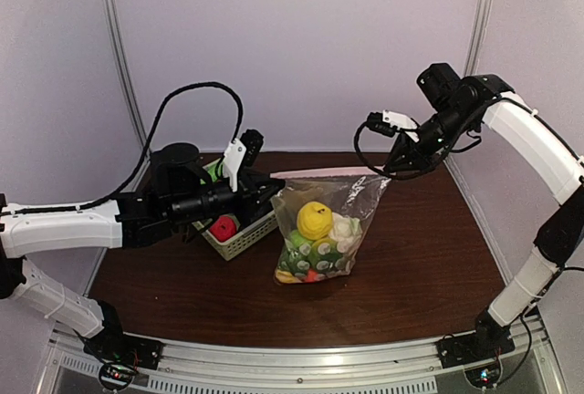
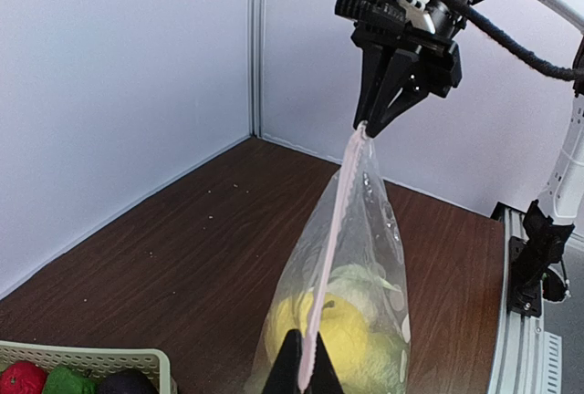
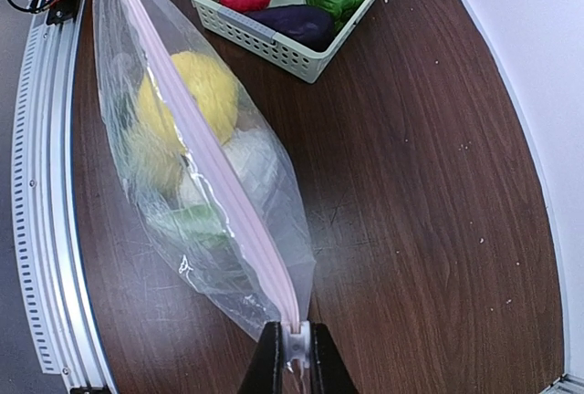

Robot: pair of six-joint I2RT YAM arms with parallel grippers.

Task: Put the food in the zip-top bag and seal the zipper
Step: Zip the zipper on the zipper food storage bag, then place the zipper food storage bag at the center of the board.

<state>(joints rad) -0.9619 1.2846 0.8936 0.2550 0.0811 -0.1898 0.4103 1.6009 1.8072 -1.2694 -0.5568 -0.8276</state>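
Your zip-top bag (image 1: 339, 195) sits mid-bench, its zipper (image 1: 319, 173) stretched taut between the left claw (image 1: 272, 184), pinched shut on 1 end, and the right claw (image 1: 389, 171), clamped on the other. The food (image 1: 315, 230) crowds its bottom, blurred by crinkled plastic. Your left arm (image 1: 64, 225) half hides the basket (image 1: 245, 241).

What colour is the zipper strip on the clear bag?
Pale pink zipper; clearest in the right wrist view.

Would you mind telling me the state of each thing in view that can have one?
zip-top bag: hanging from its top edge, full.
zipper: pulled taut, looks closed.
left fingers: shut on zipper.
right fingers: shut on zipper.
food: many pieces in bag.
basket: holding several pieces.
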